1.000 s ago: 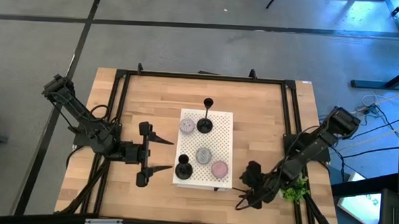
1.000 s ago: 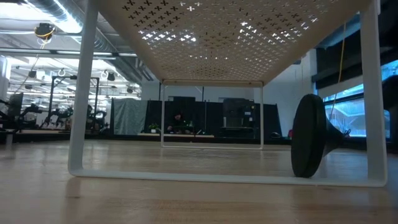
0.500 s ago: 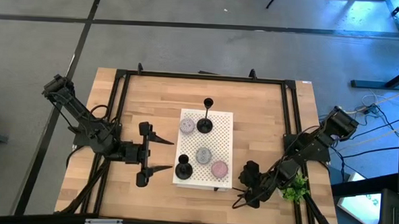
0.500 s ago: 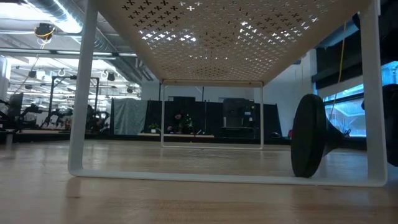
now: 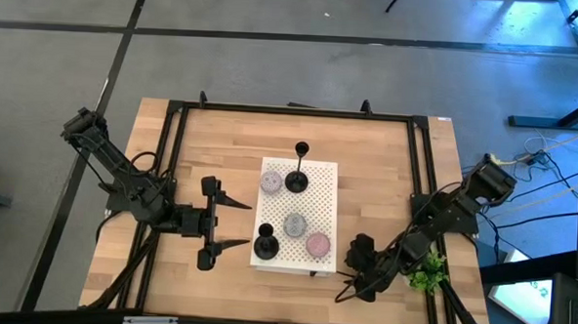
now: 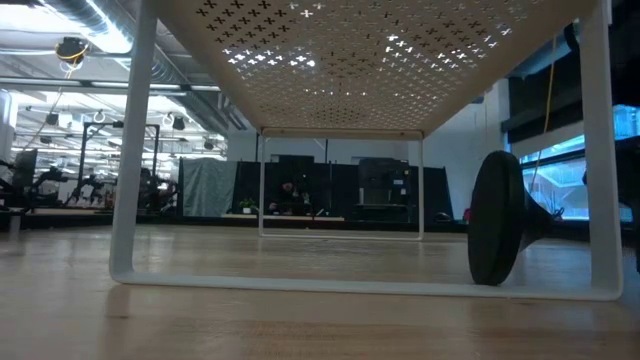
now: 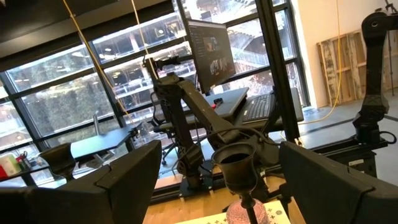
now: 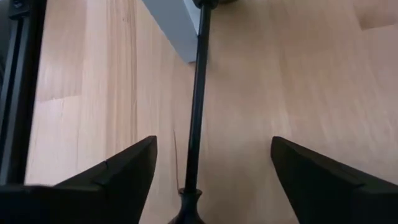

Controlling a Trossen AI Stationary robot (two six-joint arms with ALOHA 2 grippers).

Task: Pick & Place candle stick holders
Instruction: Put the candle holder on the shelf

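Both end effectors, left (image 5: 230, 223) and right (image 5: 357, 288), gape apart.

Two dark jointed arms (image 5: 122, 179) trailing black cables

From my remote station: the light wooden table (image 5: 221, 159) within its black frame (image 5: 291, 111) carries a white perforated stand (image 5: 319, 197) at its centre. One black candle stick holder (image 6: 500, 232) lies on its side directly on the wood by the stand's right-hand leg, its round base on edge. A small green plant sprig (image 5: 424, 279) sits at the table's right edge.
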